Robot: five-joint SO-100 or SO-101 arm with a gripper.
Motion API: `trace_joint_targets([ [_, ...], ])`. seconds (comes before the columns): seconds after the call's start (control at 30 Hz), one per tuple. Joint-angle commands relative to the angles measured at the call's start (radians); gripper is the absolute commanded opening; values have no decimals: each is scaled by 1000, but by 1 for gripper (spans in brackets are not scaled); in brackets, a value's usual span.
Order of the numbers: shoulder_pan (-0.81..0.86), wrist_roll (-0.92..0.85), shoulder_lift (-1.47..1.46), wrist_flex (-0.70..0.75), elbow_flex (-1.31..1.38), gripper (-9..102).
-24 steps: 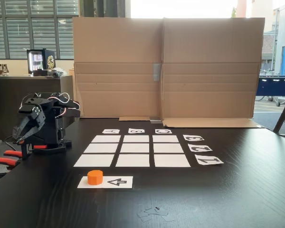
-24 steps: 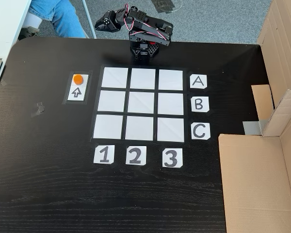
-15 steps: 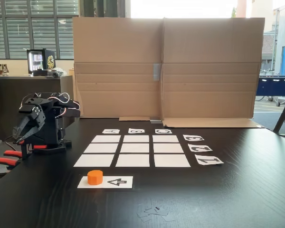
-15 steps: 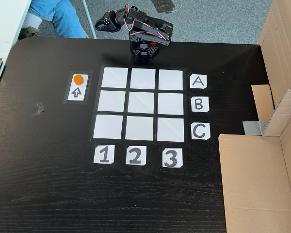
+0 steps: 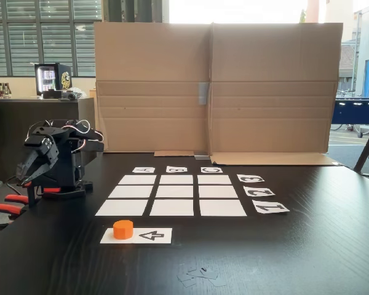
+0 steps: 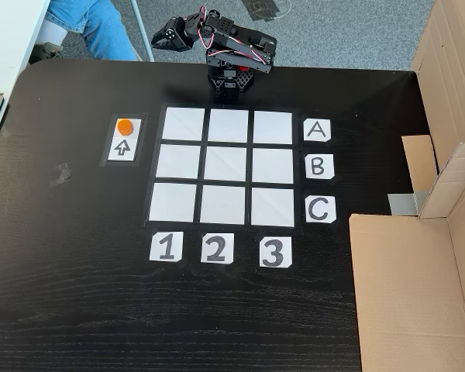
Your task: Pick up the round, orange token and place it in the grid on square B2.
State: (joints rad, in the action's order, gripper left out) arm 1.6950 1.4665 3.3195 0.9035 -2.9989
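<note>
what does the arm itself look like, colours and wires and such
The arm is small and built from matte black plastic links with boxy black servo housings. Thin red and white cables loop over its top. Its tool is a black two-finger claw tapering to a point. The base is a black block at the table edge. No printed markings are legible.

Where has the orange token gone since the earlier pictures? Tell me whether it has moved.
No. In both fixed views the token sits on the arrow strip, beside the grid, as before.
</note>
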Motion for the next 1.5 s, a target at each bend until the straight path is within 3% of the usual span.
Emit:
trace_joint_targets([
  [0.0,6,6,9,2,6,-1],
  [0.47,-38,3,-268,6,261,0],
  [0.73,-87,-14,-581,173,615,6],
  [0.97,-98,-29,-948,419,1023,25],
  [1.2,-109,-5,-1296,641,1485,54],
  [1.47,-167,-67,-1569,653,1732,78],
])
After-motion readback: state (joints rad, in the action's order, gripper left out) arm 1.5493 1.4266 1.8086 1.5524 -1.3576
